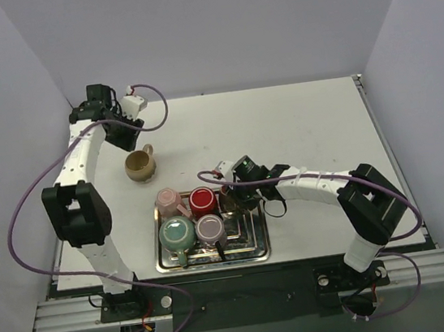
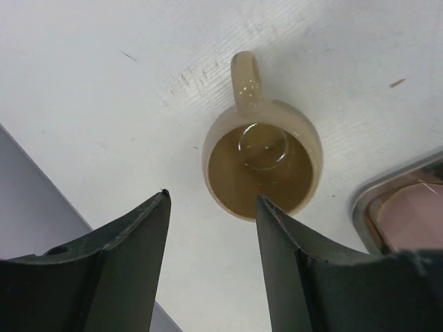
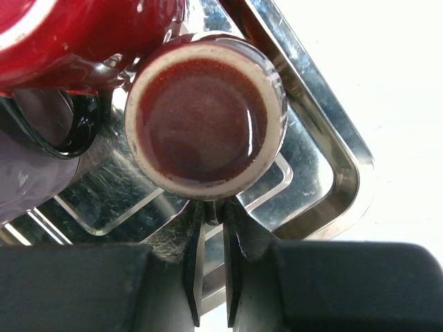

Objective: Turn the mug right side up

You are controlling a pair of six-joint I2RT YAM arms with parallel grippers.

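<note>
A dark brown mug (image 3: 204, 128) is in the steel tray (image 3: 332, 159), with its cream-ringed round face turned to the right wrist camera. My right gripper (image 3: 213, 209) is shut on the mug's handle, which is mostly hidden between the fingers. In the top view the right gripper (image 1: 239, 190) is at the tray's upper right corner, over the dark mug (image 1: 231, 204). My left gripper (image 2: 211, 197) is open and empty, held above a tan mug (image 2: 263, 162) that stands upright on the table. In the top view the left gripper (image 1: 134, 120) is behind the tan mug (image 1: 140, 166).
The tray (image 1: 253, 248) also holds a pink mug (image 1: 167, 199), a red mug (image 1: 203, 200), a green mug (image 1: 177, 234) and a lilac mug (image 1: 210, 229). The red mug (image 3: 69, 34) presses against the brown one. White walls stand left, right and behind.
</note>
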